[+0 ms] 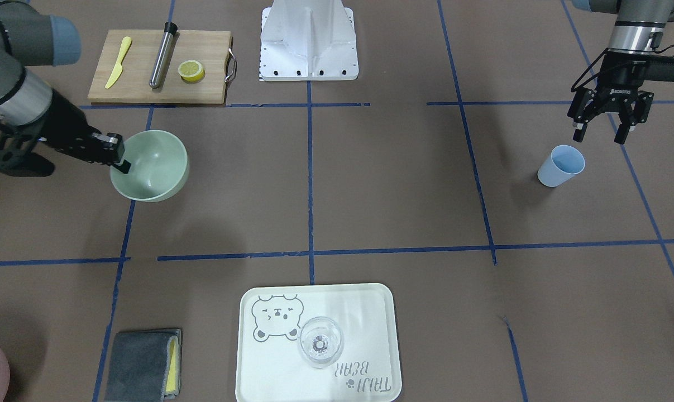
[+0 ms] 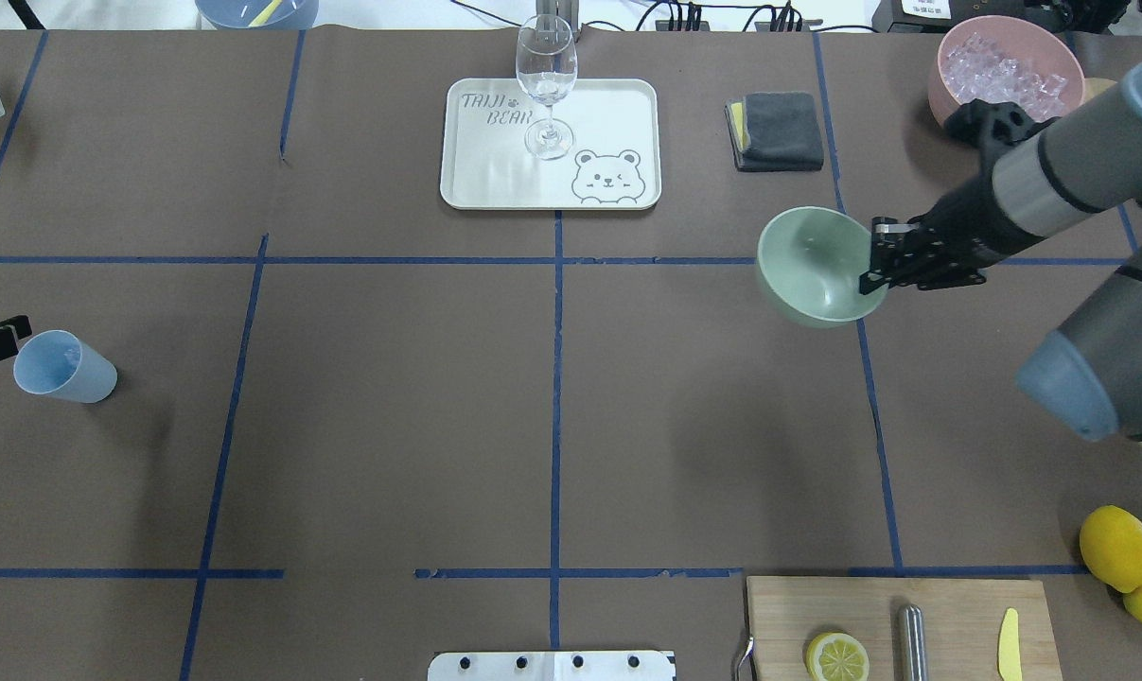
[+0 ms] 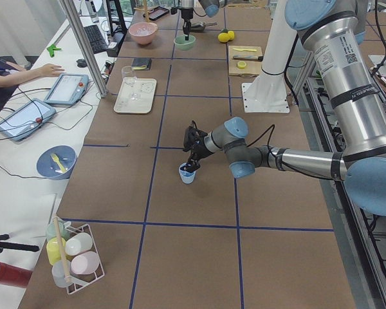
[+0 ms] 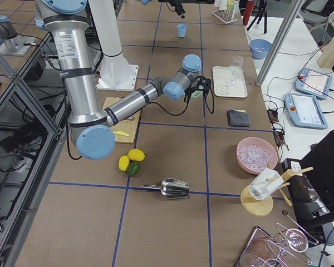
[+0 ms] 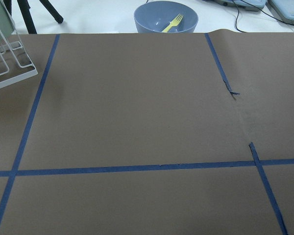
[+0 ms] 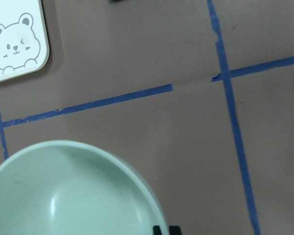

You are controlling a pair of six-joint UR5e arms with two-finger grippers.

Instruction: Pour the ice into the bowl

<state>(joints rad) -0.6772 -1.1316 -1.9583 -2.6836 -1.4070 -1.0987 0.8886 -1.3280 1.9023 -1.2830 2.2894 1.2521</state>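
Note:
The sage-green bowl (image 1: 157,170) is tilted and looks raised a little off the table at the robot's right side; it also shows in the overhead view (image 2: 807,270) and the right wrist view (image 6: 63,196). It is empty. My right gripper (image 1: 122,158) is shut on its rim, as the overhead view (image 2: 870,276) shows too. The ice (image 2: 1004,74) lies in a pink container (image 2: 949,90) at the far right corner. My left gripper (image 1: 599,133) is open and empty, hovering just above a light blue cup (image 1: 561,166).
A tray (image 2: 618,104) with a wine glass (image 2: 546,80) stands at the far middle, with a grey cloth (image 2: 779,130) to its right. A cutting board (image 1: 141,84) holds a knife, a metal rod and a lemon half. Lemons (image 2: 1116,549) lie near the right edge.

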